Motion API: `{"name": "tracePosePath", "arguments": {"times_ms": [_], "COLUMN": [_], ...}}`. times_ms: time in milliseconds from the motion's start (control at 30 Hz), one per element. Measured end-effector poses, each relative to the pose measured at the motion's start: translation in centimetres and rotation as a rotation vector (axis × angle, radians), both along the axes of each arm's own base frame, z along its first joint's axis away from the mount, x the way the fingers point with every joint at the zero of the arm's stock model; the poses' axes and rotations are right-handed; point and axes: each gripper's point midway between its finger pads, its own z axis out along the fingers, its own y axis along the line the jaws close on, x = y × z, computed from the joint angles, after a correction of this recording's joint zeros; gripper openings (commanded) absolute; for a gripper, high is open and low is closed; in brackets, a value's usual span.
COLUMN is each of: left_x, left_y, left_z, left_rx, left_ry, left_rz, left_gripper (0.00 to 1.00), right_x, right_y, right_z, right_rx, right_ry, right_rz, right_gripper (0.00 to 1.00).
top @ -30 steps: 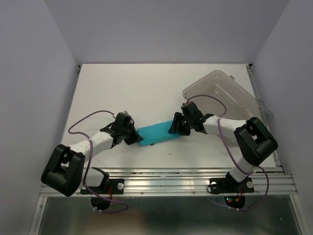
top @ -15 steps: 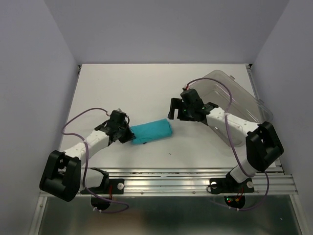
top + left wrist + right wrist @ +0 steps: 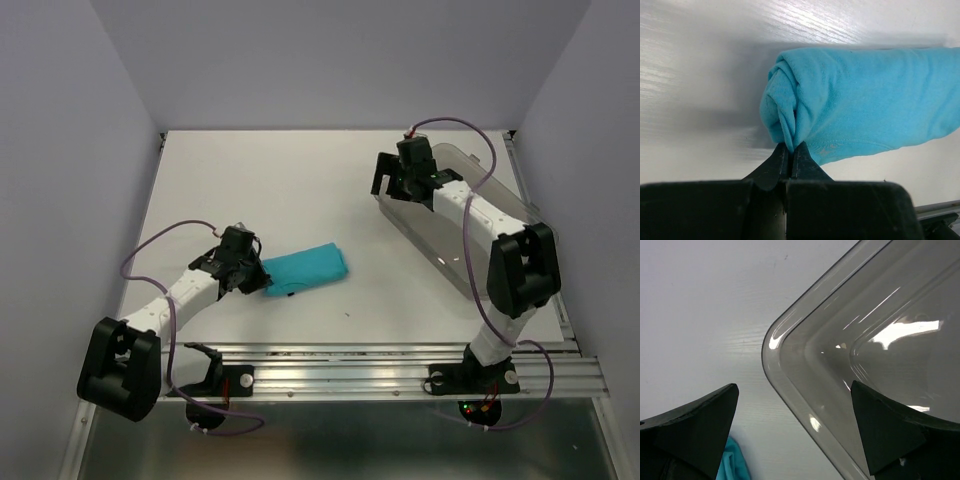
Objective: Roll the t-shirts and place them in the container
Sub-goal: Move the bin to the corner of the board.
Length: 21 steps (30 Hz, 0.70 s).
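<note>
R gripper (image 3: 389, 189) released, withdrew from rolled t-shirt (image 3: 310, 266) to clear bin (image 3: 430, 236) corner; L gripper (image 3: 262, 279) stayed clenched on t-shirt end.

No readable text, labels or numbers anywhere.

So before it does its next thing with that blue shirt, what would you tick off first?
1. Shape of the t-shirt: ok, a compact roll lying on the table.
2. Hold of the left gripper: ok, shut on a fold at the roll's end.
3. Is the right gripper free: ok, open and empty above a corner of the bin.
4. Inside of the bin: ok, nothing seen in it.
5. Would the roll hold its shape if released: cannot tell.
</note>
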Motion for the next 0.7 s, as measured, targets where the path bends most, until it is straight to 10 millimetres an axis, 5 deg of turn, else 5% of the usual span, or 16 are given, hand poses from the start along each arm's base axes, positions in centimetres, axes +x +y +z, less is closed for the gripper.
{"name": "tracePosePath", "arguments": {"times_ms": [267,700], "left_x": [0.0,-0.1], "left_y": [0.0,0.0], "left_z": [0.1,0.0], "left_rx": [0.002,0.000], "left_ry": [-0.003,0.002], "left_rz": [-0.004,-0.007], "left_gripper": [0.00,0.00], "right_x": [0.4,-3.3], "right_y": [4.5,13.4], "right_z": [-7.2,-4.5], "right_rx": [0.049,0.092], "right_ry": [0.197,0.179], "right_rz": [0.207,0.523], "right_gripper": [0.97,0.99]}}
